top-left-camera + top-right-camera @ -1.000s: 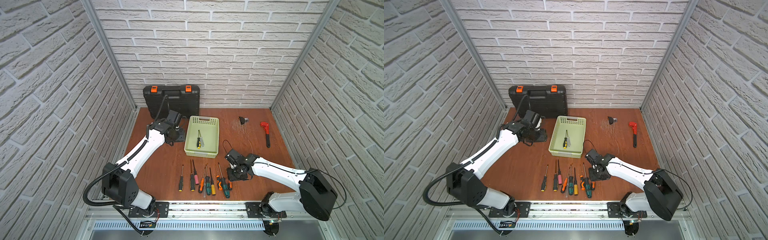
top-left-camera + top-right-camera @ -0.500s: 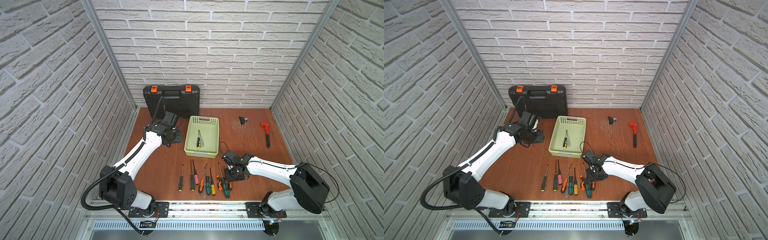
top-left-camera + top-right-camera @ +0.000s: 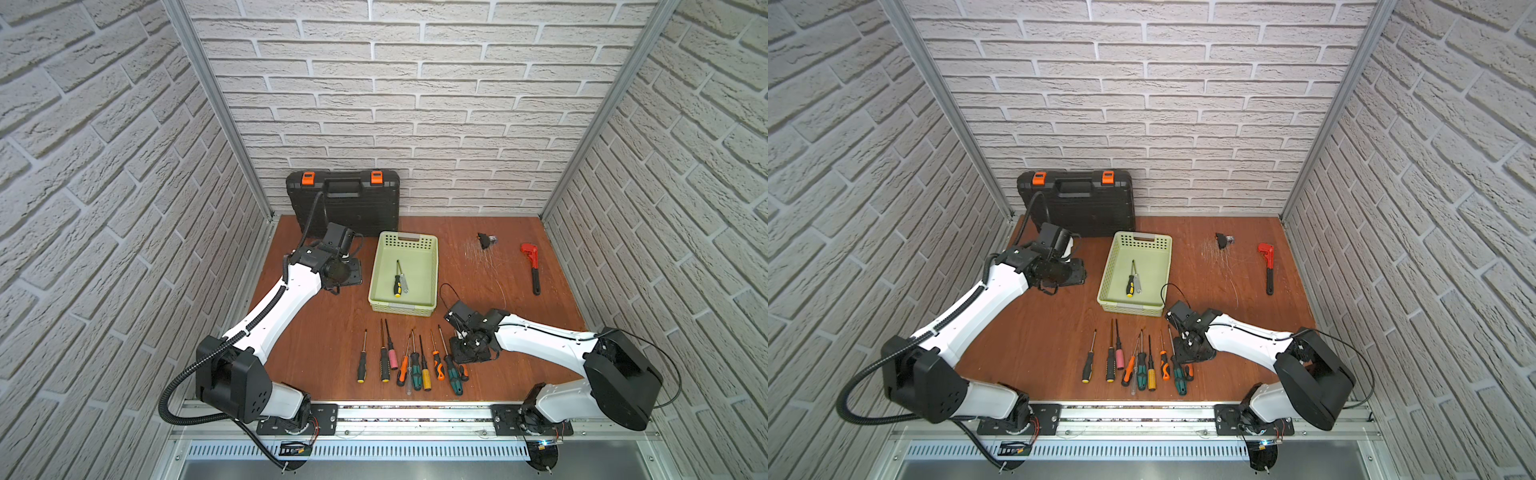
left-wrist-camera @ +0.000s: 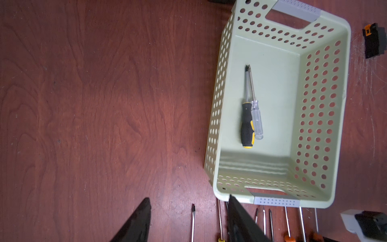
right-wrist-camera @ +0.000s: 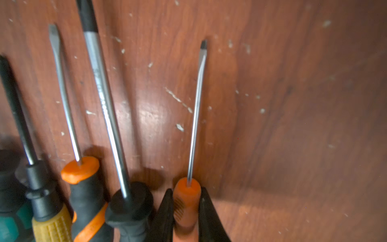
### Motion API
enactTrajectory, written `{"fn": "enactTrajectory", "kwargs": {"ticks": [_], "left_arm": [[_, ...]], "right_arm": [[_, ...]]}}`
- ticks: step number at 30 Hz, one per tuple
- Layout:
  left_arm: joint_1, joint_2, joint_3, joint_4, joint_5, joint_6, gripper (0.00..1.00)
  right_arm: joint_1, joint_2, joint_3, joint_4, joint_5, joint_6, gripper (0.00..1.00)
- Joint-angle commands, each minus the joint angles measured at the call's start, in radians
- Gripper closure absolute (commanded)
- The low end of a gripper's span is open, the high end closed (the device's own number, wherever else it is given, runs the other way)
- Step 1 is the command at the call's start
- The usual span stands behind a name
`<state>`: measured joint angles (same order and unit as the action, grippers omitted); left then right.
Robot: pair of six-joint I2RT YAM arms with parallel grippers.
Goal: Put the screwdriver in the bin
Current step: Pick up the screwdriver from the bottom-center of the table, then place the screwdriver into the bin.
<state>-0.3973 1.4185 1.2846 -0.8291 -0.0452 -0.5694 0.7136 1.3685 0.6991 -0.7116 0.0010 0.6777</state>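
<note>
Clamped in the right gripper [image 5: 185, 190]: the orange handle of a slim screwdriver [image 5: 193, 130], with black fingers [image 5: 167, 209] pressed flat against both sides of the grip. Ribbed orange plastic, rounded at the collar; a thin bright steel shaft running straight out ahead of the fingertips to a small dark flat-blade tip. Resting on the reddish wooden table [image 5: 293, 125] or raised just off it, hard to tell from the wrist view. Just beside the gripper on one side, a black-collared screwdriver [image 5: 127, 201], then an orange-and-black screwdriver [image 5: 83, 184] and a yellow-handled screwdriver [image 5: 50, 226], all pointing the same way. Ahead of this gripper, past the shaft tips, the pale green perforated bin [image 3: 402, 308], with a black-and-yellow screwdriver [image 4: 247, 123] and a clear-handled screwdriver [image 4: 257, 119] side by side on its floor. Left gripper [image 4: 188, 203] spread, gripping nothing, poised above the table just beside the bin's long wall.
</note>
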Motion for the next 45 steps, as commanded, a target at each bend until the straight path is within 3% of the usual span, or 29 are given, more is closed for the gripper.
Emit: {"fn": "enactTrajectory", "kwargs": {"ticks": [1,6,10,14,21,28,45], "left_arm": [[0.010,-0.009,0.004,0.021,-0.010,-0.008,0.41],[0.015,0.009,0.026,0.032,0.007,-0.023,0.41],[0.017,0.000,0.036,0.011,0.001,-0.026,0.41],[0.016,-0.035,0.036,-0.039,-0.025,-0.020,0.41],[0.016,-0.138,-0.026,-0.094,-0.070,-0.031,0.41],[0.015,-0.161,-0.034,-0.119,-0.110,-0.027,0.40],[0.013,-0.117,-0.026,-0.133,-0.162,-0.007,0.40]], "right_arm": [[0.001,-0.125,0.061,-0.149,0.061,0.007,0.94],[-0.041,-0.247,0.174,-0.256,0.068,0.002,0.95],[-0.099,-0.231,0.320,-0.220,0.003,-0.039,0.94],[-0.182,-0.100,0.490,-0.127,-0.150,-0.097,0.95],[-0.195,0.212,0.780,-0.095,-0.220,-0.223,0.94],[-0.221,0.429,0.883,-0.042,-0.211,-0.265,0.95],[-0.221,0.709,1.042,-0.089,-0.128,-0.347,0.94]]}}
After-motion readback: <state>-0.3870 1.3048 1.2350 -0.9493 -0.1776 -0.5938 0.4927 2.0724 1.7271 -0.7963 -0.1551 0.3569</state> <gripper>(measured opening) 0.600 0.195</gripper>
